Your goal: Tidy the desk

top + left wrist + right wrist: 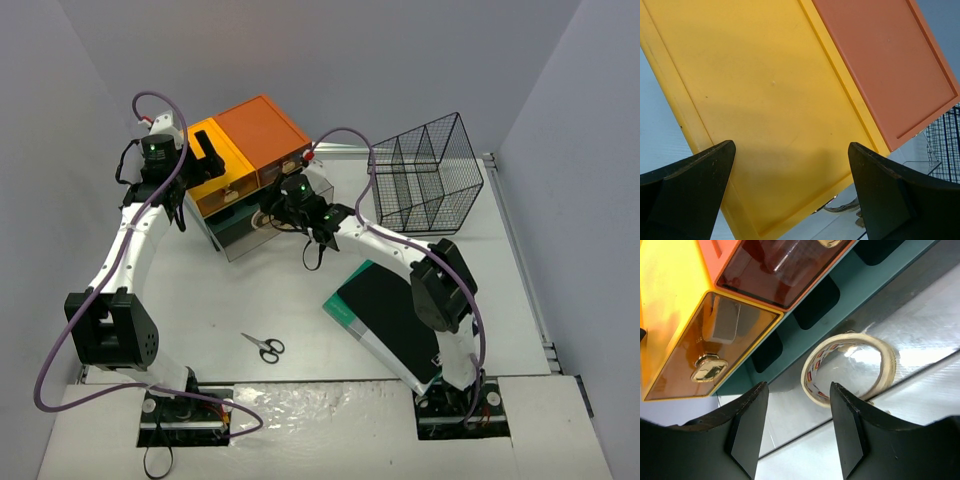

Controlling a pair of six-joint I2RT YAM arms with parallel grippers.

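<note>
White and smooth, with no shine, the one big flat worktop (280, 290) spreads out past my two arms, and everything else sits on it.

At the back left I count one dark green plastic drawer chest (228, 225). Two boxes sit side by side on top of it: one yellow drawer box (765, 100) and one orange drawer box (880, 60). Their tops are flat and smooth with a thin raised edge. Their fronts are see-through, and the yellow one has a shiny gold knob (707, 369).

One roll of pale tape (847, 367), a flat ring, lies inside the shiny see-through bottom drawer of the chest.

I also see one black wire basket (425, 180) at the back right. It is made of thin bars in a grid. One flat dark book with a green edge (385, 310) lies partly under my right arm. One small pair of scissors with black handles (265, 347) lies near the front.

My left fingers (209, 157) hang over the yellow top, spread wide and holding nothing. My right fingers (270, 212) point at the tape, apart and holding nothing.
</note>
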